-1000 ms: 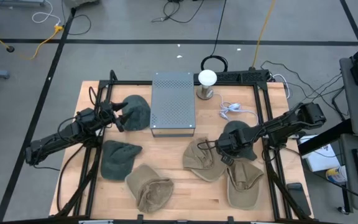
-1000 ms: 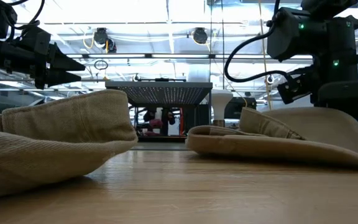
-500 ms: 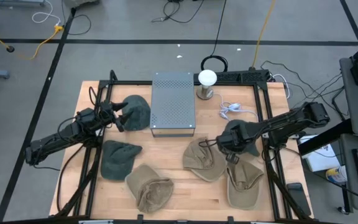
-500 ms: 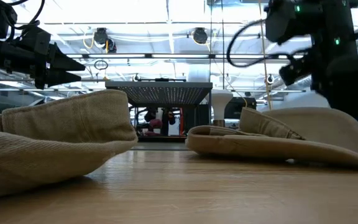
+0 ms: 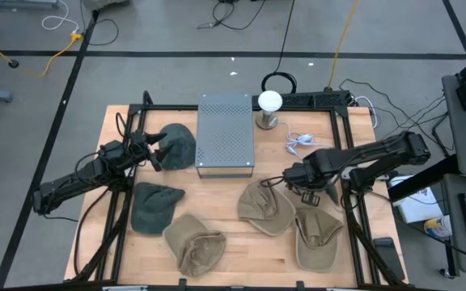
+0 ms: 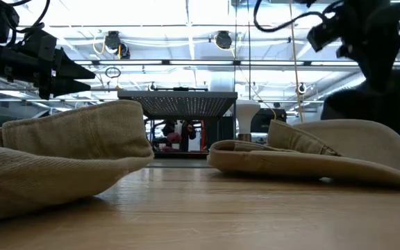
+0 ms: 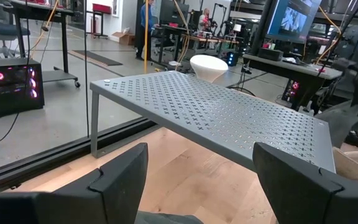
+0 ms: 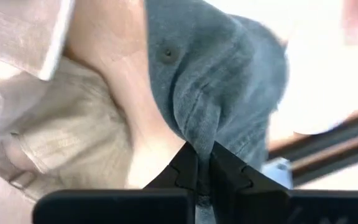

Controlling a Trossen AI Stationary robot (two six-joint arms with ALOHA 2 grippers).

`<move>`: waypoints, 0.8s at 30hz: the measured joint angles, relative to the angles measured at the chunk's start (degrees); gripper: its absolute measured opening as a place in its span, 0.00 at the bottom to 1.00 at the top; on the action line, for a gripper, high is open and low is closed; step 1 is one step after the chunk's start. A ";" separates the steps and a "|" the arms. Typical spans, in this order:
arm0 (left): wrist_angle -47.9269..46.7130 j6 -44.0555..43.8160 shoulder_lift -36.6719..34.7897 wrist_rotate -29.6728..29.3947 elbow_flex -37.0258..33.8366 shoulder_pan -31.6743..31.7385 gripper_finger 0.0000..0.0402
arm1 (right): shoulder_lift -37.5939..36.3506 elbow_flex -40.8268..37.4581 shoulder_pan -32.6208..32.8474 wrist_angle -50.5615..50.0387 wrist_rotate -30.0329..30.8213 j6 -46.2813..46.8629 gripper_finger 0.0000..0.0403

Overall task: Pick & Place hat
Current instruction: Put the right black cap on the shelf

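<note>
The wooden table (image 5: 225, 267) carries one grey perforated metal stand (image 5: 225, 133) at its middle back, with one white round lamp (image 5: 269, 101) and a loose white cable (image 5: 302, 141) just beside it. Six hats show in the high view. Three are tan: one (image 5: 194, 240) at the front, one (image 5: 265, 208) right of centre, one (image 5: 317, 233) at the front right. Three are dark grey-green: one (image 5: 154, 206) at the left front, one (image 5: 178, 145) left of the stand, and a third hat (image 8: 216, 93) that seems lifted above the tan ones. The right gripper (image 8: 197, 163) is pinched tight on a fold of that third hat. The left gripper (image 5: 154, 151) hovers by the hat left of the stand, fingers (image 7: 120, 180) spread wide, holding nothing.
</note>
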 joint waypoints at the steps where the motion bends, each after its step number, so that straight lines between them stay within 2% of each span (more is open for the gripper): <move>1: 0.00 0.00 -0.01 -0.02 0.00 0.02 0.73 | 0.00 1.03 0.00 -1.61 0.53 -0.04 0.02; 5: 0.00 0.00 0.00 -0.02 0.00 0.00 0.73 | -0.04 4.82 0.00 -4.09 2.68 -0.30 0.02; 24: 0.00 0.00 -0.02 -0.09 0.00 0.00 0.73 | -0.04 21.62 -2.34 -3.89 2.70 -7.45 0.02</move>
